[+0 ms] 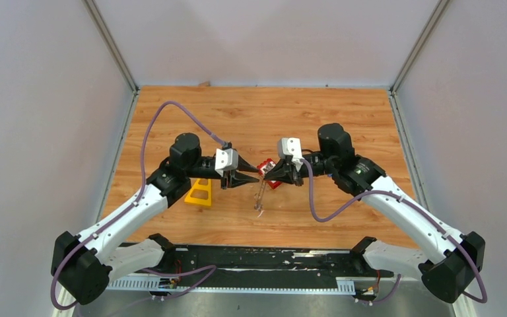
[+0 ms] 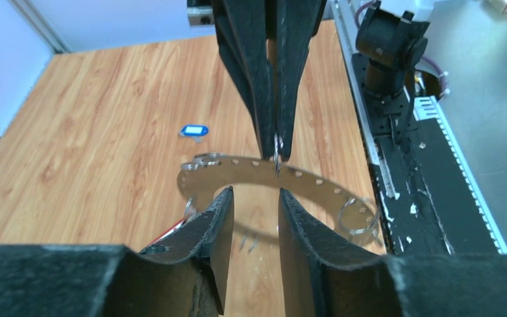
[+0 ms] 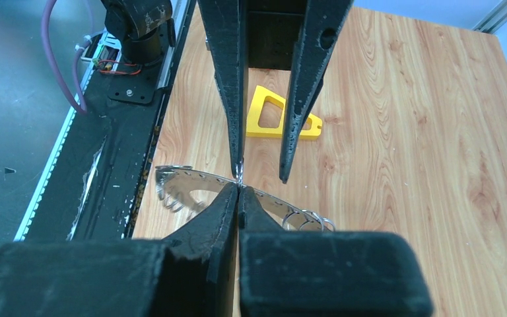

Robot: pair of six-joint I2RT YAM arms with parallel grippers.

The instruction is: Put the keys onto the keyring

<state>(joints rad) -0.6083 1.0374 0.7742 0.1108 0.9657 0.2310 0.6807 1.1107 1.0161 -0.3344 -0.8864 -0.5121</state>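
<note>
Top external view: tip to tip with the left gripper (image 1: 253, 178), the right gripper (image 1: 269, 177) held the keyring (image 1: 259, 197) above the table (image 1: 343, 119). Left wrist view: the left gripper, jaws apart, faced the keyring; the blue key (image 2: 194, 131) lay loose farther back. Right wrist view: the right gripper was clamped on the keyring, probably steadying it for threading.

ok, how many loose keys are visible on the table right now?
1: a small blue-headed key lies on the wooden table, beyond the grey perforated metal ring, in the left wrist view. Others may be hidden.
</note>
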